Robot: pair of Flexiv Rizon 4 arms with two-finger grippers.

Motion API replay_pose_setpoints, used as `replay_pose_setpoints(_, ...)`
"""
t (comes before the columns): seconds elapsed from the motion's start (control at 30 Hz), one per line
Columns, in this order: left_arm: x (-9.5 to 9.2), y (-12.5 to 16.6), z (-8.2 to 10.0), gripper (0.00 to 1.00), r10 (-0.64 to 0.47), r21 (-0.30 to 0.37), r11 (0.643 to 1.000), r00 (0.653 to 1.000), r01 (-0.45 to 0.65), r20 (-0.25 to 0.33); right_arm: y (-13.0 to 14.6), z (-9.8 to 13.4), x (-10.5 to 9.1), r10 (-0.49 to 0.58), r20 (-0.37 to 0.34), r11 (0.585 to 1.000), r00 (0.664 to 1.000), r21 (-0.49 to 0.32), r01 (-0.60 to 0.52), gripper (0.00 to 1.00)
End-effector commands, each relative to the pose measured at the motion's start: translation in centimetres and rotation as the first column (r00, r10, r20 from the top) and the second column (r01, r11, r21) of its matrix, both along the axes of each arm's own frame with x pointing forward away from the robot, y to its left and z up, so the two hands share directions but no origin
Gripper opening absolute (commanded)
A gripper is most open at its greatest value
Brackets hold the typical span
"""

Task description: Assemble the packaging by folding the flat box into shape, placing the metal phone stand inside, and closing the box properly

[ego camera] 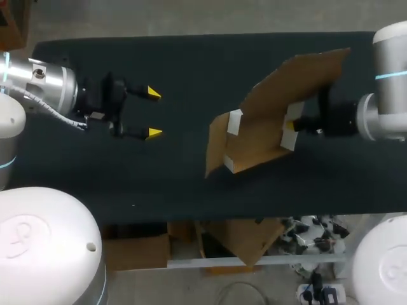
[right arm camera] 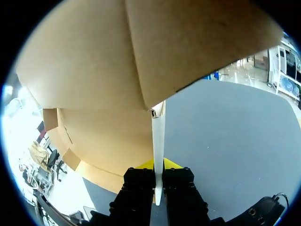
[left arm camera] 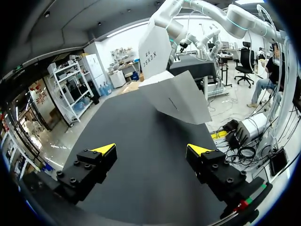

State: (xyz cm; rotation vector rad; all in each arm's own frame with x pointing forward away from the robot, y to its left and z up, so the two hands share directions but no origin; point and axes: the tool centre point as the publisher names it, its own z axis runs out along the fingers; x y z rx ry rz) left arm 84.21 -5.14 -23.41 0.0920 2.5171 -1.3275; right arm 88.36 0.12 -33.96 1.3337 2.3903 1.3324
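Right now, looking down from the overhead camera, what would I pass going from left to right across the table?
Left end effector, fingers open → cardboard box, partly folded → right arm, coming in from the right side.

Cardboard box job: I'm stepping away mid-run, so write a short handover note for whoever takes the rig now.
Left tool: open, empty, over the table, apart from the cardboard box.
Right tool: shut on a panel edge of the box, holding it tilted.
Done: box partly opened, flaps loose.
Left: finish folding, put in the phone stand (not in view), close.
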Motion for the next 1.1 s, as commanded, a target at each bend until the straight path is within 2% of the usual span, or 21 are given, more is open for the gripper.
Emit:
replay_pose_setpoints(0.03,0.2,0.2,0.2,1.00,-0.002,0.021,1.000,1.000,0.002,0.000,0.1,0.8,-0.2,0.004,-0.098,0.997,0.995,-0.079,-0.012,0.00)
replay_pose_setpoints(0.2,0.6,0.6,0.0,1.00,0.003,0.032,0.999,1.000,-0.002,-0.003,0.0,1.1,-0.4,-0.040,-0.166,0.989,0.985,-0.148,0.015,0.00)
replay_pose_setpoints(0.37,1.3,1.3,-0.4,1.00,0.030,0.045,0.999,0.999,-0.028,-0.037,-0.1,1.1,-0.8,-0.159,-0.263,0.961,0.952,-0.261,0.088,0.00)
replay_pose_setpoints(1.0,1.3,1.3,-0.4,1.00,0.030,0.045,0.999,0.999,-0.028,-0.037,-0.1,1.1,-0.8,-0.159,-0.263,0.961,0.952,-0.261,0.088,0.00)
replay_pose_setpoints(1.1,1.5,1.4,-0.6,1.00,0.035,0.050,0.998,0.999,-0.033,-0.037,0.1,1.1,-0.9,-0.194,-0.294,0.949,0.936,-0.297,0.104,0.00)
